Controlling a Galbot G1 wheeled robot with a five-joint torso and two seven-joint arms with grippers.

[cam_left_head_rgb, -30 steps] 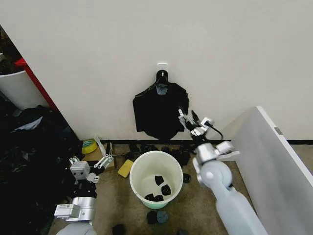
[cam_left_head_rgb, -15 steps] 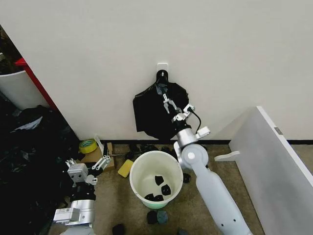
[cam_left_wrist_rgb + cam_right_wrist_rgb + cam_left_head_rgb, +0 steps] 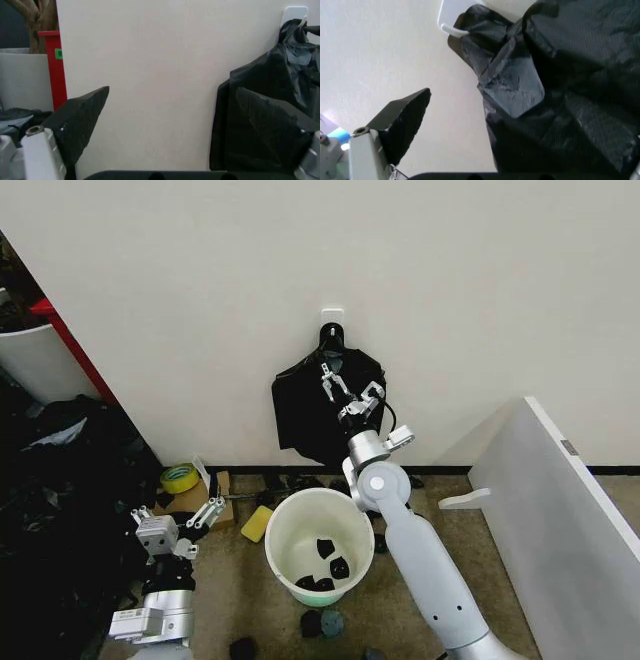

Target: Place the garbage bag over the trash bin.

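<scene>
The trash bin point(image 3: 276, 532), round and white, stands on the floor below the wall hook, with a few small black scraps inside. A flat black bundle of bags point(image 3: 300, 415) hangs on the hook point(image 3: 333, 312); a separate garbage bag is out of view. My right gripper point(image 3: 349, 386) is raised against the front of the bundle, open, with nothing between its fingers. In the right wrist view one dark finger point(image 3: 402, 120) stands beside the bundle's crinkled neck point(image 3: 520, 82). My left gripper point(image 3: 178, 516) sits low, left of the bin, open and empty; its pads point(image 3: 80, 116) face the wall.
A heap of black plastic point(image 3: 60, 500) and a white container with red trim point(image 3: 35, 355) fill the left side. A yellow tape roll point(image 3: 181, 477), cardboard and a yellow sponge point(image 3: 256, 524) lie by the bin. A white panel point(image 3: 560, 520) slants at right. Scraps point(image 3: 321, 623) dot the floor.
My right gripper has swung left and upward from beside the bundle to its front, near the hook. The left gripper has risen slightly.
</scene>
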